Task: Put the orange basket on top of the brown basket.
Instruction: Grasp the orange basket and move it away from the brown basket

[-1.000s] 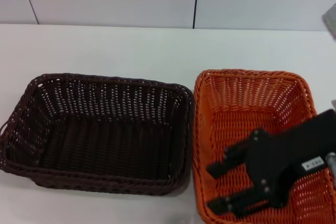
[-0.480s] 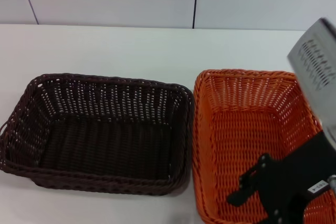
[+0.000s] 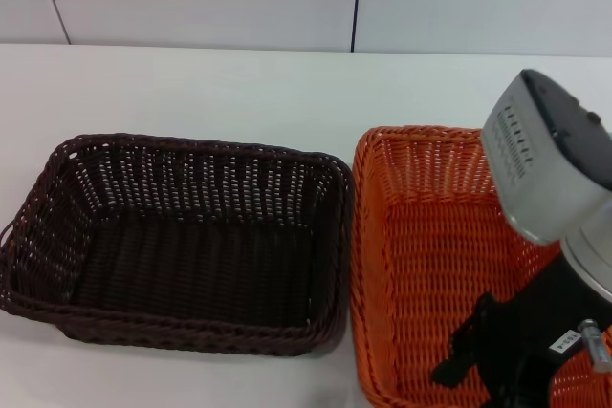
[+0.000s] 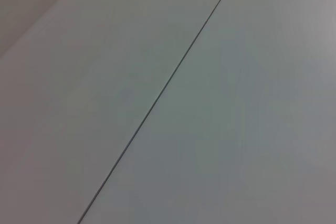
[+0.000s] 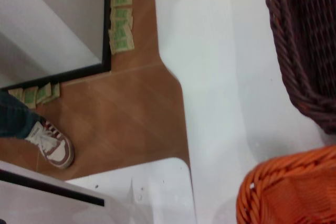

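Hovering over the near right part of the orange basket (image 3: 430, 255), my right gripper (image 3: 478, 370) is a black blocky shape cut off by the frame edge; I cannot tell how its fingers stand or whether they touch the weave. That basket is rectangular, with rounded corners, braided rim and openwork sides. Just beside its left rim sits the brown basket (image 3: 182, 246), same shape, very dark. Both rest on the white table (image 3: 239, 93), with open surface beyond their far rims.

White flat worktop (image 3: 239, 83) before me carries two things: rectangular dark brown woven basket (image 3: 182, 241) on my left, rectangular bright orange woven basket (image 3: 430, 265) just beside it, rims nearly touching.
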Robot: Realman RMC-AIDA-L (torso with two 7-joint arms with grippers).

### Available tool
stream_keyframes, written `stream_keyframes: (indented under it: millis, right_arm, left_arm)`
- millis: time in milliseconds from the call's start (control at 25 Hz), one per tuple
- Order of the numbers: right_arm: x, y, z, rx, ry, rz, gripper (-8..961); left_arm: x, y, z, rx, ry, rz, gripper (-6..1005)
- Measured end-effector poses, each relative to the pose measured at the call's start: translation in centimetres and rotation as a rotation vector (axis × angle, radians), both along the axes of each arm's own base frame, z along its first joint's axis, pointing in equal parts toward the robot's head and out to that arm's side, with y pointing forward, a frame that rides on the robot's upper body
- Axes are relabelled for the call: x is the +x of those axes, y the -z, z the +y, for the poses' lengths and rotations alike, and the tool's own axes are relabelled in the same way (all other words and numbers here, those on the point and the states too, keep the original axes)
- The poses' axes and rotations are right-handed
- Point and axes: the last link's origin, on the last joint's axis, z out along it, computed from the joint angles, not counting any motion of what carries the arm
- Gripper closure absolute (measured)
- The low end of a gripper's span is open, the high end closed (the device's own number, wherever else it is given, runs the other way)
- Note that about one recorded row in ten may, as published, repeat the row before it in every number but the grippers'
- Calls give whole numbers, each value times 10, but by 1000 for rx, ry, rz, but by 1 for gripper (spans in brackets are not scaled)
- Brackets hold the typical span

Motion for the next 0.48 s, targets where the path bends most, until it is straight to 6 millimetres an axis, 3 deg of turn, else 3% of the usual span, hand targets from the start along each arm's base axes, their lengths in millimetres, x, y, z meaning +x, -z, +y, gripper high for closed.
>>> stream_keyframes:
  millis: [480]
  right_arm:
    - [4,12,7,-42,33,-55,401]
  left_arm:
    - [2,-6,-4,39,21,4,187]
